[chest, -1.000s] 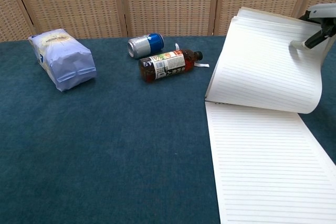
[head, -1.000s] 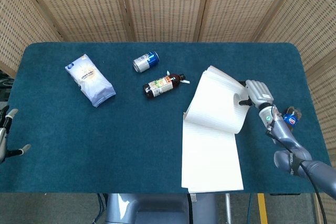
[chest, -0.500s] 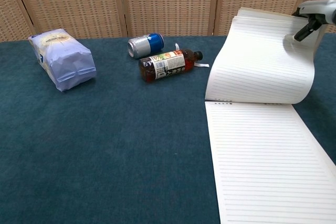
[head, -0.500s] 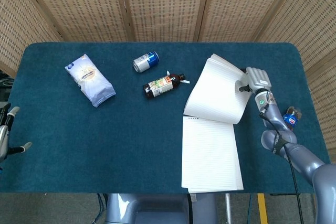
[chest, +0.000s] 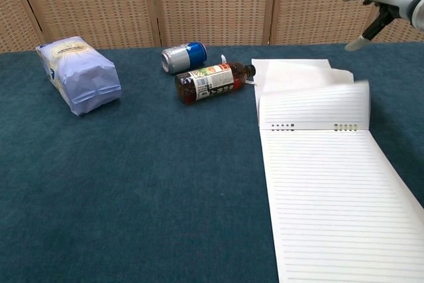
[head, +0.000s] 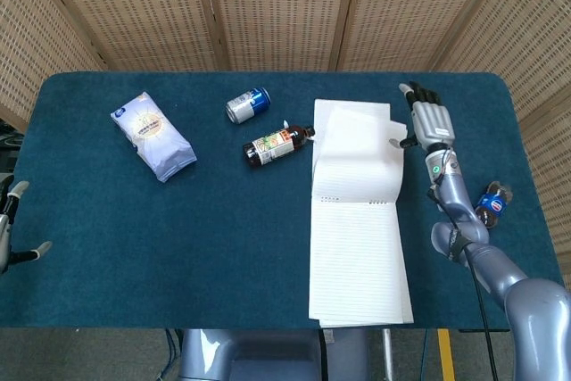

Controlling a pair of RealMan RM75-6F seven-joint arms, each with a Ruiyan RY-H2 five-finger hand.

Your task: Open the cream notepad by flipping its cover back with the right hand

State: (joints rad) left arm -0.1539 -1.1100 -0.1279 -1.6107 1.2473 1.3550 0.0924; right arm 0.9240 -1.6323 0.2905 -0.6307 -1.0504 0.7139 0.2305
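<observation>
The cream notepad lies open on the blue table, its lined page facing up. Its cover and several leaves are flipped back beyond the binding holes, toward the far edge, the leaves still curled up. My right hand hovers just right of the flipped leaves, fingers apart, holding nothing and raised above the table. My left hand shows only as a few fingertips at the left edge of the head view, away from the pad and holding nothing.
A brown bottle lies on its side touching the flipped cover's left edge. A blue and silver can lies behind it. A white bag sits far left. A small blue object rests by my right forearm.
The curled cover and leaves, held up by my right hand before, are falling back beyond the binding. My right hand let go, opened and moved toward the table's far side.
</observation>
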